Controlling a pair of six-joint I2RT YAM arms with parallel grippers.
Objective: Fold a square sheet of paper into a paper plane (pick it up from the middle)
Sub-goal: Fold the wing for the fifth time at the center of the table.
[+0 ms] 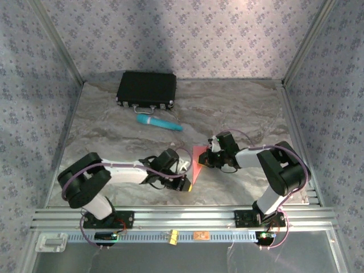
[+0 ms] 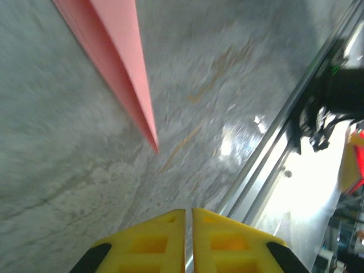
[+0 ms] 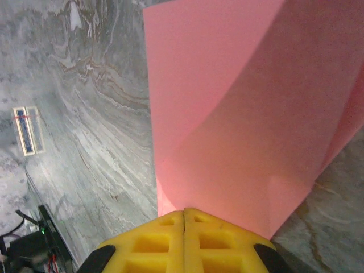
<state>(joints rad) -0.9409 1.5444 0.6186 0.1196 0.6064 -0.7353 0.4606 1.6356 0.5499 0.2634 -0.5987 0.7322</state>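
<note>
The grey, marble-patterned counter (image 1: 239, 114) carries everything here. At its far edge lies a flat black rectangular case with a handle (image 1: 147, 89), well away from the work.

Nearer the arms, in the gap between the two wrists, lies the thin salmon-pink sheet of paper (image 1: 197, 162). It is no longer a flat square: it is folded into a long wedge, wide at the end by the right arm and tapering to a sharp tip (image 2: 154, 145) toward the left arm. The right wrist view shows layered flaps with a diagonal crease across the pink surface (image 3: 239, 125). A slim teal plastic cylinder (image 1: 159, 122) rests just in front of the case, apart from the paper.

The right gripper (image 3: 185, 213) has its yellow jaws pressed together at the wide end, and the paper runs right up to them, so it appears to pinch that end. The left gripper (image 2: 188, 213) is nearly closed with nothing between its jaws; the tip lies ahead of it, not touching.

Judging from the dart shape, the folding looks far along, with the wings or centre crease in hand. The next move probably calls for the left gripper to open and take or press the narrow end while the right one keeps the wide end steady. The thin layers could slip or spring apart.
</note>
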